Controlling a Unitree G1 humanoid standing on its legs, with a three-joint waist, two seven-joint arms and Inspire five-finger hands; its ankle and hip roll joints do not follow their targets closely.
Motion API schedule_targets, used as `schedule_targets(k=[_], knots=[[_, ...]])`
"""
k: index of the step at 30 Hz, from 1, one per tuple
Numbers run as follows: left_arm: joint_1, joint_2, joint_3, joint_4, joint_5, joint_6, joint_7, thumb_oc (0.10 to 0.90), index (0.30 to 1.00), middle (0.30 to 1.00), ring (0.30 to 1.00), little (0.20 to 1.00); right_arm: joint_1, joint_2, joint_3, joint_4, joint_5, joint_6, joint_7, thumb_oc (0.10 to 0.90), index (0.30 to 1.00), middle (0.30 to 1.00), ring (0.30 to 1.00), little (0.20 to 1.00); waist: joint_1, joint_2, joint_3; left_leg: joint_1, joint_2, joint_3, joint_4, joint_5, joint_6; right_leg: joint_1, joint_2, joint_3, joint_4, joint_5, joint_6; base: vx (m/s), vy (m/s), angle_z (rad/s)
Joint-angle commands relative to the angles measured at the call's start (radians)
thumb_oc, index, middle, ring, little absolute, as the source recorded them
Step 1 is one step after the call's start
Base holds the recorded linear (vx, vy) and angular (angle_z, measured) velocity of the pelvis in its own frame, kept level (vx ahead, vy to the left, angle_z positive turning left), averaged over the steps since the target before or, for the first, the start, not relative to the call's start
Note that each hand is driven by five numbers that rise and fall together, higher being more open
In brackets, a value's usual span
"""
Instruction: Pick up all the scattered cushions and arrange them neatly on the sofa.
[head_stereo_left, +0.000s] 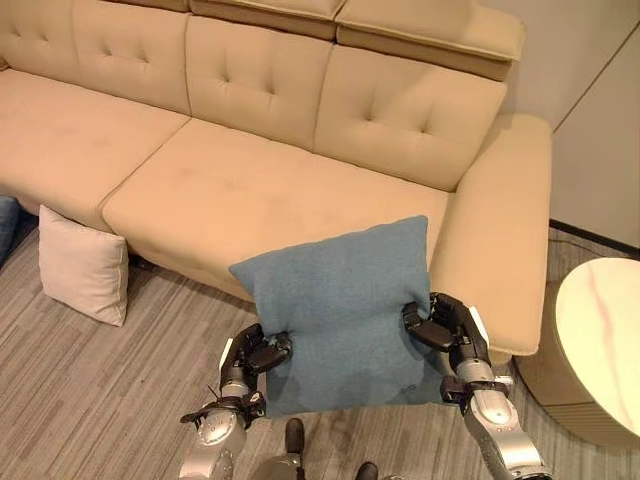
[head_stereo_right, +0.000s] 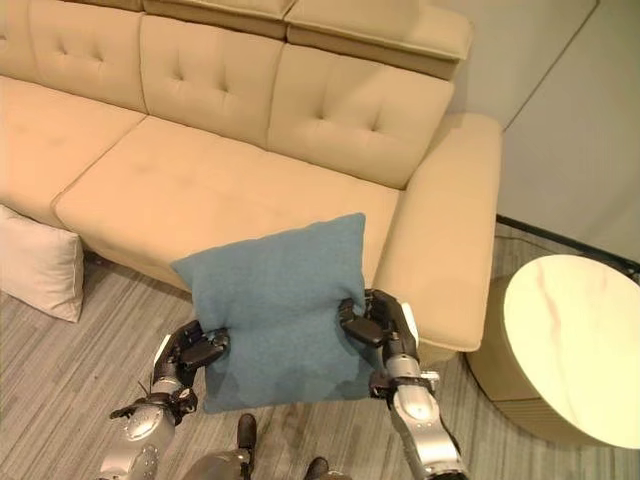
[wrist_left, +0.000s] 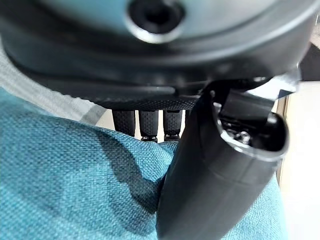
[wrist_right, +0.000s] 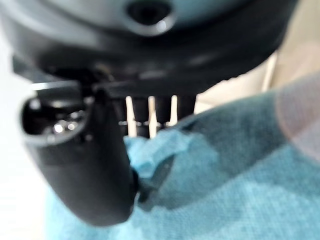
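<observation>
Left hand (head_stereo_left: 258, 352): thumb and fingers pinch the blue cushion's edge at 9 o'clock; in the left wrist view the thumb (wrist_left: 210, 170) presses into the blue cloth with the fingers behind it.
Right hand (head_stereo_left: 447, 325): pinches the cushion's opposite edge at 3 o'clock; the right wrist view shows cloth bunched between thumb (wrist_right: 95, 165) and fingers.
Blue cushion (head_stereo_left: 345, 310): held up between both hands, tilted, its upper corner over the front edge of the sofa seat, its lower part over the floor.
Sofa (head_stereo_left: 260, 190): beige, tufted backrest with raised headrests, wide armrest at 3 o'clock of the cushion; the seat cushions are bare.
White cushion (head_stereo_left: 85, 265): at 9 o'clock, well apart from the hands, standing on the floor and leaning against the sofa's front.
Blue thing (head_stereo_left: 6, 225): at the far 9 o'clock edge, just beside the white cushion; too little visible to name.
Table (head_stereo_left: 605, 335): round, pale marbled top, at 3 o'clock beside the armrest.
Floor (head_stereo_left: 70, 400): grey striped planks or carpet.
Wall (head_stereo_left: 600, 100): pale panels behind the armrest, dark skirting at the base.
</observation>
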Motion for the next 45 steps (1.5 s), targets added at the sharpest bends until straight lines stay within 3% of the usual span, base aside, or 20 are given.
schedule_targets(k=[1, 3, 5, 7, 11, 13, 16, 20, 21, 23, 26, 28, 33, 36, 37, 38, 39, 41, 43, 45], knots=[[-0.064, 0.024, 0.016, -0.118, 0.064, -0.093, -0.08, 0.4, 0.3, 0.3, 0.3, 0.3, -0.072, 0.033, 0.006, -0.151, 0.005, -0.117, 0.048, 0.4, 0.3, 0.3, 0.3, 0.3, -0.005, -0.03, -0.066, 0.032, 0.017, -0.032, 0.034, -0.14, -0.028, -0.047, -0.057, 0.112, 0.021, 0.145, 0.103, 0.04, 0.149, 0.09], [-0.066, 0.025, 0.015, -0.12, 0.071, -0.097, -0.077, 0.4, 0.3, 0.3, 0.3, 0.3, -0.068, 0.038, 0.011, -0.155, 0.002, -0.116, 0.053, 0.4, 0.3, 0.3, 0.3, 0.3, -0.016, -0.024, -0.063, 0.046, 0.017, -0.045, 0.02, -0.135, -0.024, -0.086, -0.016, 0.176, 0.045, 0.129, 0.096, 0.07, 0.102, 0.1], [-0.069, 0.019, 0.013, -0.129, 0.075, -0.101, -0.077, 0.4, 0.3, 0.3, 0.3, 0.3, -0.06, 0.035, 0.012, -0.161, -0.009, -0.116, 0.056, 0.4, 0.3, 0.3, 0.3, 0.3, -0.039, -0.024, -0.06, 0.066, 0.004, -0.077, 0.0, -0.127, -0.023, -0.128, 0.08, 0.286, 0.019, 0.087, 0.082, 0.13, 0.053, 0.24], [-0.082, 0.012, 0.0, -0.122, 0.08, -0.099, -0.08, 0.4, 0.3, 0.3, 0.3, 0.3, -0.064, 0.027, 0.014, -0.155, 0.0, -0.12, 0.055, 0.4, 0.3, 0.3, 0.3, 0.3, -0.053, -0.035, -0.062, 0.083, -0.024, -0.12, -0.024, -0.123, -0.023, -0.158, 0.129, 0.33, -0.091, 0.121, 0.07, 0.17, -0.008, 0.74], [-0.093, 0.006, 0.001, -0.119, 0.077, -0.103, -0.087, 0.4, 0.3, 0.3, 0.3, 0.3, -0.051, 0.025, 0.008, -0.152, 0.004, -0.117, 0.056, 0.4, 0.3, 0.3, 0.3, 0.3, -0.065, -0.044, -0.058, 0.109, -0.039, -0.152, -0.021, -0.136, -0.031, -0.153, 0.135, 0.323, -0.155, 0.149, 0.077, 0.13, -0.056, 0.44], [-0.089, -0.005, -0.003, -0.12, 0.078, -0.104, -0.091, 0.4, 0.3, 0.3, 0.3, 0.3, -0.037, 0.021, 0.003, -0.156, -0.005, -0.119, 0.058, 0.4, 0.3, 0.3, 0.3, 0.3, -0.068, -0.054, -0.061, 0.111, -0.05, -0.154, -0.001, -0.152, -0.038, -0.119, 0.142, 0.337, -0.181, 0.153, 0.06, 0.13, -0.109, 0.56], [-0.09, -0.02, -0.013, -0.113, 0.07, -0.099, -0.104, 0.4, 0.3, 0.3, 0.3, 0.3, -0.017, -0.011, -0.011, -0.164, -0.025, -0.116, 0.057, 0.4, 0.3, 0.3, 0.3, 0.3, -0.073, -0.064, -0.061, 0.066, -0.056, -0.137, 0.139, -0.205, -0.067, -0.073, 0.135, 0.326, -0.211, 0.151, 0.045, 0.08, -0.087, 0.41], [-0.097, -0.04, -0.028, -0.099, 0.058, -0.096, -0.105, 0.4, 0.3, 0.3, 0.3, 0.3, -0.012, -0.036, -0.023, -0.171, -0.023, -0.112, 0.05, 0.4, 0.3, 0.3, 0.3, 0.3, -0.081, -0.072, -0.042, -0.068, 0.005, -0.041, 0.369, -0.186, -0.095, -0.042, 0.119, 0.302, -0.215, 0.138, 0.025, 0.05, -0.037, 0.31], [-0.091, -0.04, -0.026, -0.097, 0.061, -0.088, -0.109, 0.4, 0.3, 0.3, 0.3, 0.3, -0.002, -0.039, -0.03, -0.172, -0.02, -0.107, 0.048, 0.4, 0.3, 0.3, 0.3, 0.3, -0.078, -0.081, -0.05, -0.105, 0.035, 0.0, 0.363, -0.21, -0.075, -0.017, 0.111, 0.291, -0.227, 0.124, 0.022, 0.12, -0.025, 0.18], [-0.087, -0.037, -0.026, -0.098, 0.067, -0.085, -0.109, 0.4, 0.3, 0.3, 0.3, 0.3, 0.002, -0.04, -0.033, -0.171, -0.029, -0.105, 0.045, 0.4, 0.3, 0.3, 0.3, 0.3, -0.075, -0.083, -0.054, -0.107, 0.036, -0.003, 0.327, -0.205, -0.071, -0.01, 0.112, 0.291, -0.232, 0.12, 0.024, 0.18, 0.01, 0.24], [-0.083, -0.03, -0.024, -0.112, 0.07, -0.073, -0.091, 0.4, 0.3, 0.3, 0.3, 0.3, -0.002, -0.029, -0.036, -0.153, -0.022, -0.101, 0.02, 0.4, 0.3, 0.3, 0.3, 0.3, -0.04, -0.074, -0.05, -0.175, 0.017, -0.049, 0.14, -0.072, -0.088, 0.049, 0.148, 0.32, -0.265, 0.086, 0.02, 0.27, 0.092, -0.06], [-0.071, -0.026, -0.022, -0.116, 0.073, -0.071, -0.103, 0.4, 0.3, 0.3, 0.3, 0.3, 0.006, -0.018, -0.038, -0.154, -0.031, -0.098, 0.026, 0.4, 0.3, 0.3, 0.3, 0.3, -0.042, -0.066, -0.07, -0.128, 0.023, -0.047, 0.076, -0.044, -0.084, 0.066, 0.15, 0.327, -0.259, 0.071, 0.026, 0.34, 0.191, -0.42], [-0.059, 0.0, -0.022, -0.132, 0.079, -0.062, -0.116, 0.4, 0.3, 0.3, 0.3, 0.3, 0.001, 0.003, -0.022, -0.168, -0.031, -0.095, 0.049, 0.4, 0.3, 0.3, 0.3, 0.3, -0.036, -0.07, -0.084, -0.06, 0.005, -0.025, 0.05, -0.071, -0.05, 0.053, 0.107, 0.358, -0.17, 0.06, 0.056, 0.2, 0.181, -0.36], [-0.064, 0.013, -0.018, -0.139, 0.077, -0.06, -0.114, 0.4, 0.3, 0.3, 0.3, 0.3, -0.015, 0.011, -0.015, -0.17, -0.044, -0.09, 0.055, 0.4, 0.3, 0.3, 0.3, 0.3, -0.045, -0.062, -0.068, -0.023, 0.003, -0.011, 0.042, -0.09, -0.021, -0.021, 0.086, 0.369, -0.006, 0.112, 0.091, 0.1, 0.139, -0.24], [-0.064, 0.013, -0.017, -0.139, 0.077, -0.06, -0.114, 0.4, 0.3, 0.3, 0.3, 0.3, -0.016, 0.012, -0.015, -0.17, -0.044, -0.09, 0.055, 0.4, 0.3, 0.3, 0.3, 0.3, -0.043, -0.063, -0.068, -0.023, 0.002, -0.009, 0.041, -0.09, -0.02, -0.023, 0.086, 0.371, -0.003, 0.11, 0.091, 0.06, 0.182, -0.14], [-0.066, 0.024, -0.016, -0.147, 0.079, -0.063, -0.109, 0.4, 0.3, 0.3, 0.3, 0.3, -0.024, 0.023, -0.009, -0.176, -0.043, -0.092, 0.059, 0.4, 0.3, 0.3, 0.3, 0.3, -0.058, -0.044, -0.045, 0.0, 0.015, 0.003, 0.038, -0.103, -0.003, -0.096, 0.071, 0.359, 0.129, 0.147, 0.108, 0.13, 0.19, -0.2], [-0.065, 0.022, -0.013, -0.145, 0.088, -0.066, -0.111, 0.4, 0.3, 0.3, 0.3, 0.3, -0.021, 0.03, -0.005, -0.17, -0.049, -0.09, 0.065, 0.4, 0.3, 0.3, 0.3, 0.3, -0.06, -0.037, -0.047, 0.028, 0.016, 0.016, 0.026, -0.118, -0.002, -0.117, 0.044, 0.315, 0.122, 0.146, 0.104, 0.19, 0.196, -0.23], [-0.062, 0.022, -0.011, -0.145, 0.09, -0.066, -0.113, 0.4, 0.3, 0.3, 0.3, 0.3, -0.021, 0.029, -0.005, -0.167, -0.055, -0.089, 0.064, 0.4, 0.3, 0.3, 0.3, 0.3, -0.061, -0.036, -0.048, 0.044, 0.017, 0.021, 0.018, -0.125, -0.004, -0.118, 0.035, 0.285, 0.087, 0.138, 0.098, 0.14, 0.039, -0.28], [-0.052, 0.021, -0.006, -0.149, 0.087, -0.066, -0.117, 0.4, 0.3, 0.3, 0.3, 0.3, -0.025, 0.03, -0.001, -0.156, -0.054, -0.087, 0.064, 0.4, 0.3, 0.3, 0.3, 0.3, -0.058, -0.038, -0.054, 0.067, 0.018, 0.039, 0.01, -0.143, -0.008, -0.12, 0.021, 0.217, -0.011, 0.131, 0.09, 0.15, -0.006, -0.14], [-0.045, 0.019, 0.008, -0.147, 0.08, -0.066, -0.114, 0.4, 0.3, 0.3, 0.3, 0.3, -0.034, 0.031, 0.005, -0.139, -0.049, -0.086, 0.066, 0.4, 0.3, 0.3, 0.3, 0.3, -0.051, -0.048, -0.05, 0.098, 0.01, 0.06, 0.01, -0.161, -0.013, -0.152, 0.02, 0.129, -0.094, 0.168, 0.094, 0.21, -0.015, -0.3]])
